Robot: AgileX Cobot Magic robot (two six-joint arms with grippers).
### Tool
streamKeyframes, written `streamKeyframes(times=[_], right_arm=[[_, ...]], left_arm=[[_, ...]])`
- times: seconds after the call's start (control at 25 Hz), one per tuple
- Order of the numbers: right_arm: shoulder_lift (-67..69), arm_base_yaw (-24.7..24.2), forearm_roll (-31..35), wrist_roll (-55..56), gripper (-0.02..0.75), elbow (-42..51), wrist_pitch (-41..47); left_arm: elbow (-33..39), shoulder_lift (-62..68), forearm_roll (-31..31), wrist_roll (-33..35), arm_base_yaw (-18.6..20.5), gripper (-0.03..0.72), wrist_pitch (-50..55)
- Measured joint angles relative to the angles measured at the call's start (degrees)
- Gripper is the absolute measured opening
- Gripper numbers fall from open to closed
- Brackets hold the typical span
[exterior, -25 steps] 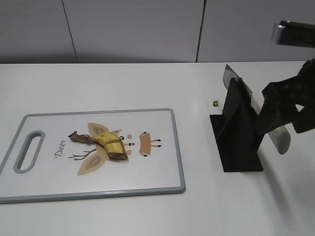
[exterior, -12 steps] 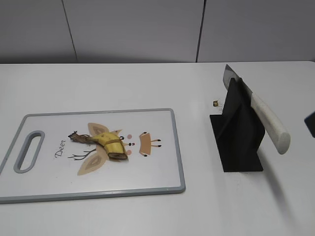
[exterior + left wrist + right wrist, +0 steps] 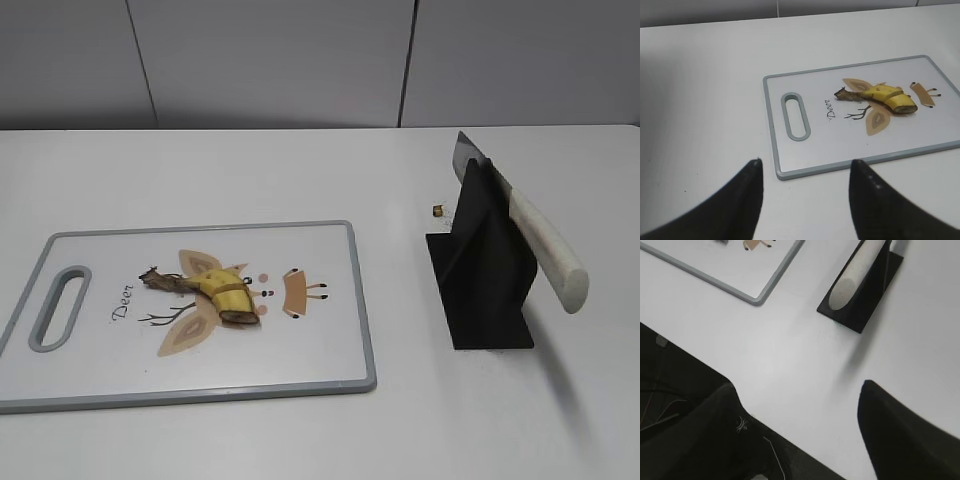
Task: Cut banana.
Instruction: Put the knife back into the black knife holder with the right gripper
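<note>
At left of the exterior frame I see one cutting board (image 3: 330,300) flat on the white table (image 3: 250,180); one banana (image 3: 222,293) stub lies at its centre. A small brown fragment (image 3: 438,210) sits near one black stand (image 3: 485,265) at right, which holds one knife (image 3: 525,230), handle lower right. My left gripper (image 3: 805,170) hovers spread wide, holding nothing, above the table. My right gripper (image 3: 800,405) hangs equally wide and empty.

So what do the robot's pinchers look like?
Each wrist view shows two dark, nearly black fingers. The left gripper has smooth fingers tapering to rounded tips. The right gripper looks bulkier, with a small pale mark on one finger. Thin cables show beside it.
</note>
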Motion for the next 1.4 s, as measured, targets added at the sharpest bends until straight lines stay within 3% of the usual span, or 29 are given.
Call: streamKeyframes(times=[0.6,1.24,1.4], right_arm=[[-27.2,0.0,-0.6,-0.1,0.565,7.7,2.7],[-28.6,-0.2,-0.6,-0.1,0.565,8.0,1.7],[-28.6,-4.3,-0.6,-0.1,0.565,8.0,1.7]], left_arm=[[0.0,0.0,0.1,-0.1,0.0,0.526,0.0],[0.0,0.0,0.6,-0.1,0.0,0.526,0.0],[0.0,0.0,0.7,-0.1,0.0,0.526,0.0]])
